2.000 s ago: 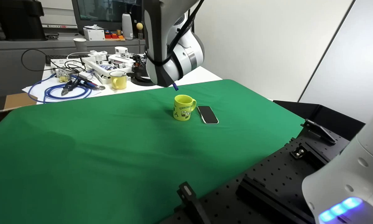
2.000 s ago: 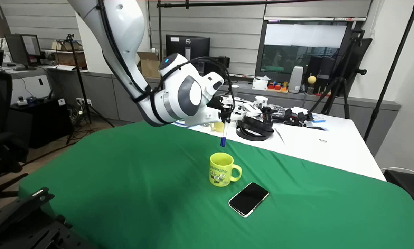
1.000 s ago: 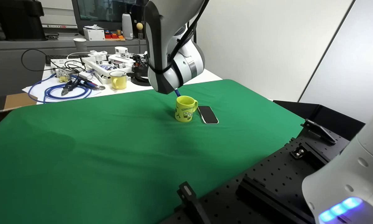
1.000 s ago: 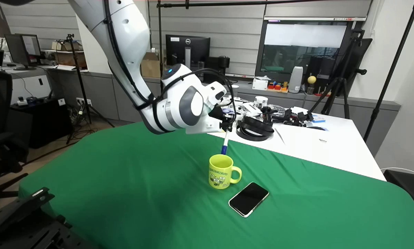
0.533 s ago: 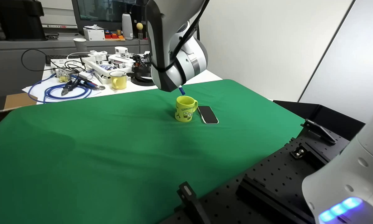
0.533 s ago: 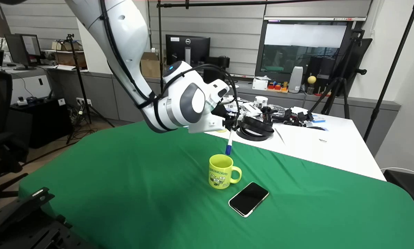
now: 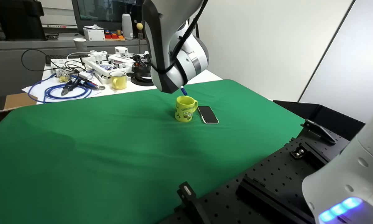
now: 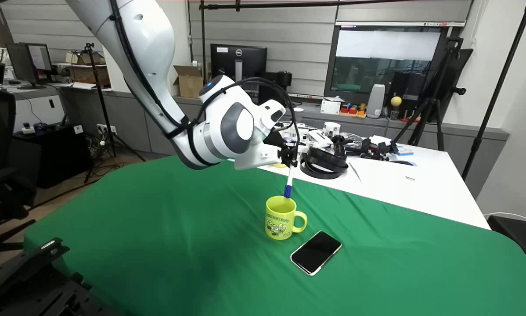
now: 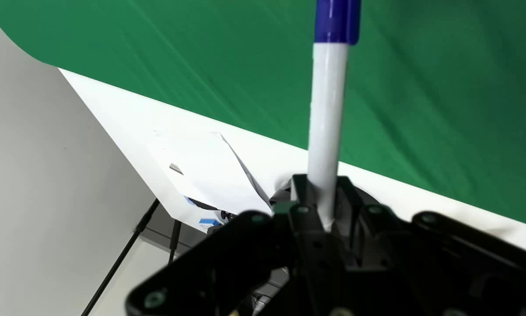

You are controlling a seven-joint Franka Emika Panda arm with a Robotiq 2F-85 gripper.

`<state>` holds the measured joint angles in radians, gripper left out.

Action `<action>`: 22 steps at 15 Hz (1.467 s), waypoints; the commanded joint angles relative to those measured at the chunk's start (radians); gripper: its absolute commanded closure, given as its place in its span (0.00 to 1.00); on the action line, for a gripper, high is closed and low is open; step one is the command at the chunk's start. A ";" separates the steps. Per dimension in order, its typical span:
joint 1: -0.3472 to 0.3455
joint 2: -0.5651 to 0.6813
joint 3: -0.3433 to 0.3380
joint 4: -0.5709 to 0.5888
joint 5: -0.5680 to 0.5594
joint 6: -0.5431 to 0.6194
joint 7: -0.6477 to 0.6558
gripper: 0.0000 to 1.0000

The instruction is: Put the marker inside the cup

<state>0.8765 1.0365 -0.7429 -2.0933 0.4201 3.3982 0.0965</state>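
Marker (image 9: 326, 114) lower (wrist view: cap (image 9: 336, 22) incomplete)

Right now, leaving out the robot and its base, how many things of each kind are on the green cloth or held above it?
Mug: 1, yellow-green
Phone: 1, dark screen
Marker: 1, white, blue-capped, held
Total: 3

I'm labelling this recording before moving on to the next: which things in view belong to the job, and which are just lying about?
Belongs to the job:
marker, white with a blue cap
gripper, closed on the marker
cup, yellow-green, on the green cloth

Just lying about:
phone, on the cloth near the cup
yellow mug, on the white table
pliers, among the clutter there
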 commanded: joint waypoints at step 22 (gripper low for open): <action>0.016 -0.035 0.062 -0.102 0.002 -0.001 0.017 0.57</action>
<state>0.8860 1.0366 -0.6769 -2.1582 0.4204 3.4010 0.1039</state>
